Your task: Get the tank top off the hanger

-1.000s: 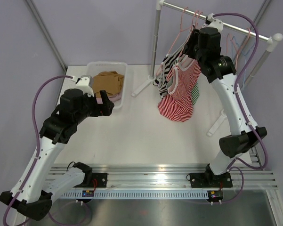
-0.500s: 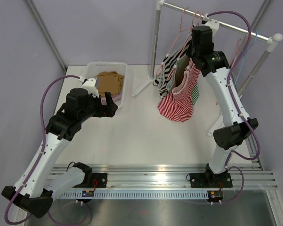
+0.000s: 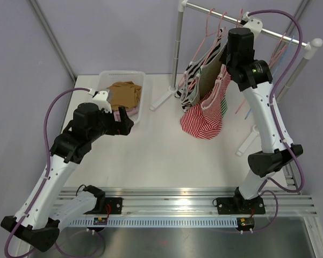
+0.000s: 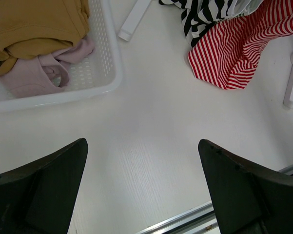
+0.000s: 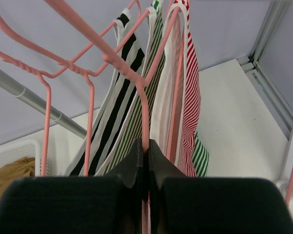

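White table (image 3: 150,156) | right gripper (image 5: 146,147) clamps pink hanger (image 5: 145,109), tank top (image 3: 204,115) below jaws | left gripper (image 4: 142,146) wide, empty | best: slide hanger right along the rail.

Bright, even light, soft shadows; near tool edges blurred

A broad stretch of bare bench (image 4: 151,146) is left open between the white basket (image 4: 109,73) at the far left and the hanging striped garments (image 3: 203,119) at the far right. Under the rail (image 3: 201,9), passage is crowded by closely packed pink hangers (image 5: 145,117). The far bench is crossed by the rack's foot (image 3: 161,100).
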